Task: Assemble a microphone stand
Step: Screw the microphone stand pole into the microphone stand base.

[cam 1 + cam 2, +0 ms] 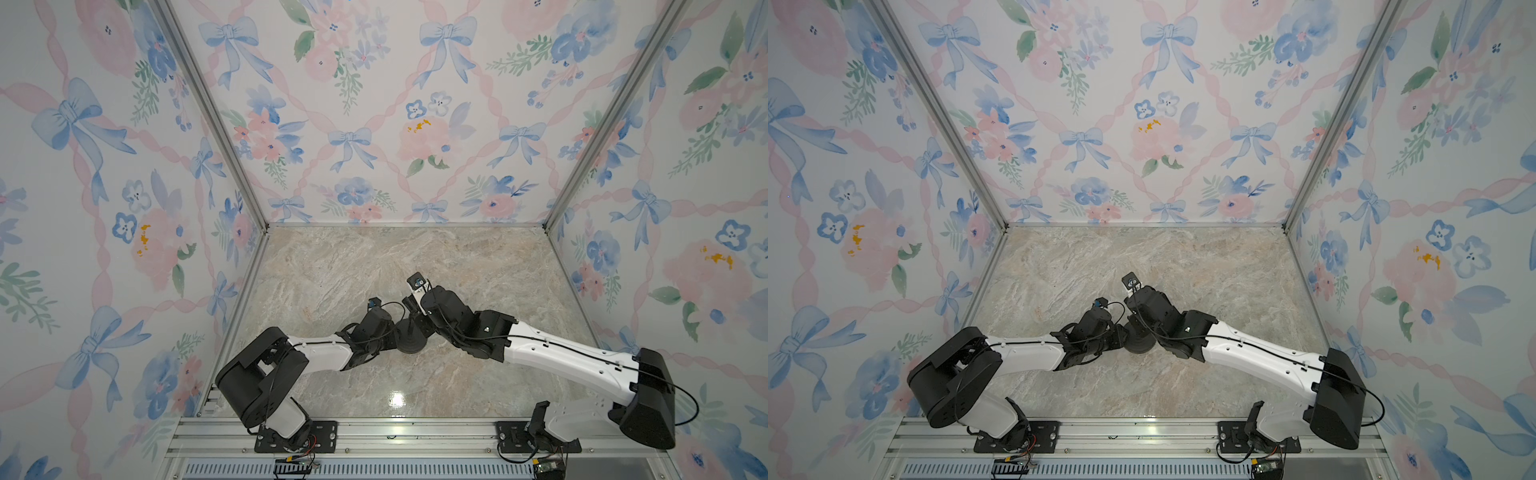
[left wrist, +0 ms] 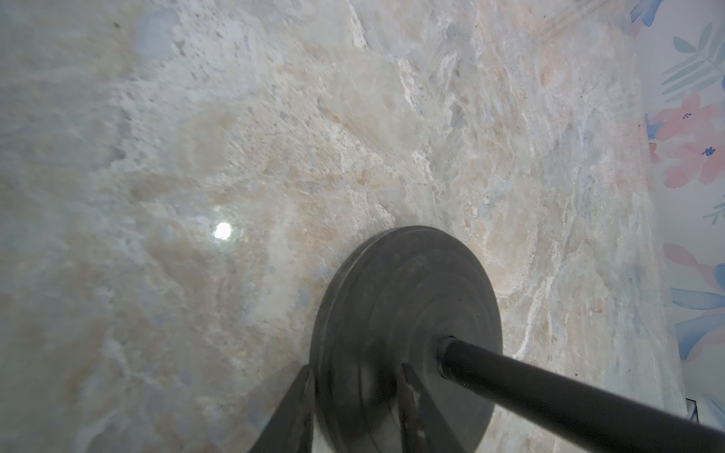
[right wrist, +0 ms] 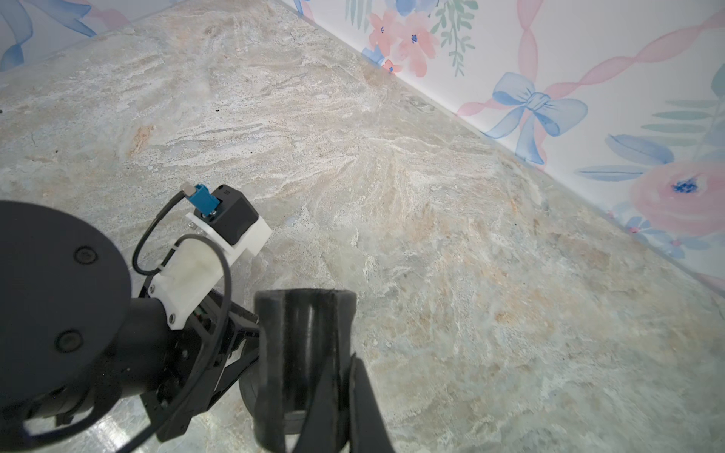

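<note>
The microphone stand's round black disc base is lying about flat, with its thin black rod set into its middle. My left gripper is shut on the disc's rim, one finger on each face. In the right wrist view the rod's clip-like head fills the foreground. My right gripper is shut on the head's wall. In both top views the two wrists meet over the disc base at mid-table. The rod is mostly hidden there.
The marble tabletop is boxed in by floral walls with aluminium posts at the corners. The left arm's wrist camera sits close beside the clip head. Arm bases are bolted to the front rail.
</note>
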